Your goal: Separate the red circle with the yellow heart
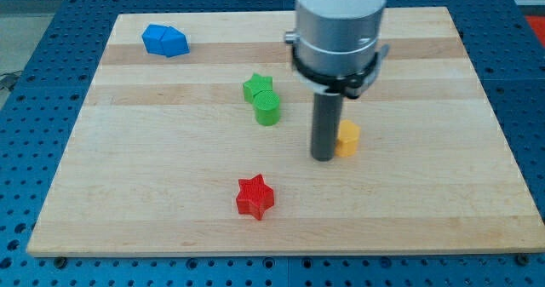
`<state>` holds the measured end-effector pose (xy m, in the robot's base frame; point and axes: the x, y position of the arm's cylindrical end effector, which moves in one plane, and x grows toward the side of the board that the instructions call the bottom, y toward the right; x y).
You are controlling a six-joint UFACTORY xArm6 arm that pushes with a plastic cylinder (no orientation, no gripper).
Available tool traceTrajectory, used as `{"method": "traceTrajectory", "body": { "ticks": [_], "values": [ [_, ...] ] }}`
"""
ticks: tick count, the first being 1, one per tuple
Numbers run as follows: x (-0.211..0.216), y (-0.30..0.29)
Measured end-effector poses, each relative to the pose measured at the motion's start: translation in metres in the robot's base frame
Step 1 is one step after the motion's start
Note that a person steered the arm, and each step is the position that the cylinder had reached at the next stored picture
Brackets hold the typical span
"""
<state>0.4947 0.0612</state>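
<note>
The red star [255, 196] sits nearest the camera, toward the view's bottom, alone on the wooden counter [128, 193]. Above it, my tip [324, 157] rests on the board, touching or just beside the left edge of a yellow block [348, 139], which looks like a hexagon though the rod hides part of it; it is not the yellow heart. There is no gripper here, only the rod, so nothing is held. No red circle shows anywhere in the view; it may be hidden behind the arm, or it is not on the board.

Judging from this, the yellow block already stands well apart from every red thing in sight, but it is not the heart, so this does not show the separation done; the heart and the red circle may be hidden behind the arm.

Left of the tip, a green star [258, 88] touches a green cylinder [267, 110]. A blue block [164, 41] lies near the view's top left corner. The counter is pale planked wood on a blue perforated bench [25, 108].
</note>
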Motion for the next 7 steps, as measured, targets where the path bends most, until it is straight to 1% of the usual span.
{"method": "traceTrajectory", "body": {
  "ticks": [2,3,4,5,6,7],
  "values": [
    [-0.056,0.088],
    [-0.083,0.118],
    [-0.086,0.12],
    [-0.088,0.109],
    [-0.128,0.098],
    [-0.143,0.091]
  ]
}}
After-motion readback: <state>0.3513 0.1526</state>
